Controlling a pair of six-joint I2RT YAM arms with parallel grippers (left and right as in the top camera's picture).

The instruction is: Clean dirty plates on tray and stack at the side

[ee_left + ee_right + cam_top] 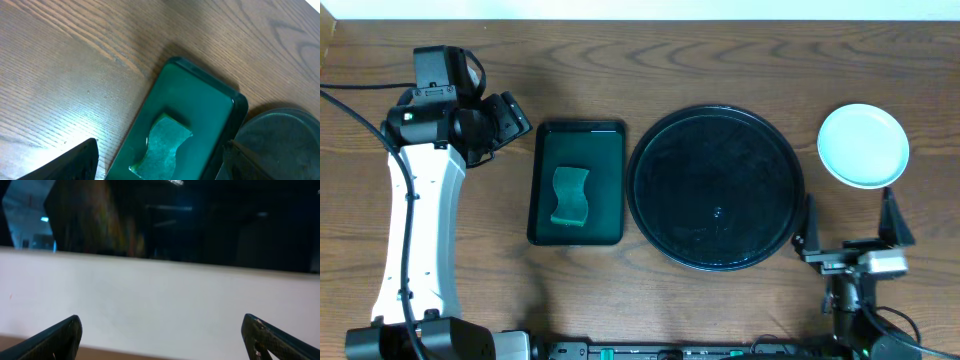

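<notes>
The round black tray (715, 187) sits mid-table with nothing on it; its edge shows in the left wrist view (282, 135). White plates (863, 146) lie to the right of the tray at the back right, seen as one disc, so I cannot tell how many are stacked. My left gripper (510, 120) is open and empty, to the left of the green tray's back corner; in its wrist view (160, 165) the fingers frame the sponge from above. My right gripper (850, 215) is open and empty, in front of the plates; its wrist view (162, 330) faces a white wall.
A rectangular dark green tray (545, 200) holding a green sponge (570, 195) stands left of the black tray; both show in the left wrist view, tray (200, 100) and sponge (162, 145). The table's far edge meets a white wall.
</notes>
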